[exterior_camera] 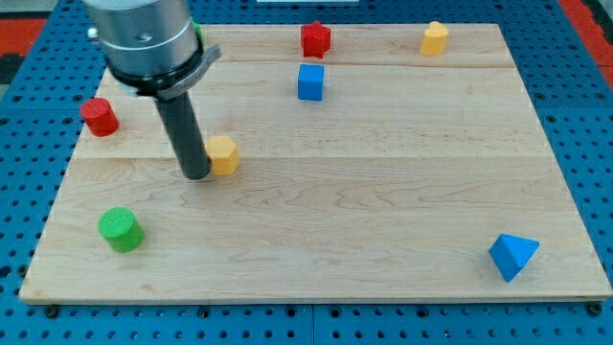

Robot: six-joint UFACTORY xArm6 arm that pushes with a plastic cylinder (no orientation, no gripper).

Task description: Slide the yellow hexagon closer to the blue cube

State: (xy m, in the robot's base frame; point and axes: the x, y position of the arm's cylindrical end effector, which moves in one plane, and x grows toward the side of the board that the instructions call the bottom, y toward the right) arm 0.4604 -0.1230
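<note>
My tip point(197, 175) is touching the yellow hexagon point(223, 154) on its left, mid-surface; no gripper here, just the rod. Pushing up-right toward the blue cube point(310, 82), I'm keeping contact centred so it isn't slipping off

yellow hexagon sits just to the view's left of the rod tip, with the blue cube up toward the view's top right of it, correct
Not quite. The camera view shows the yellow hexagon just to the view's right of my tip, not its left. The rest holds: the blue cube is up toward the view's top right of the hexagon.
</note>
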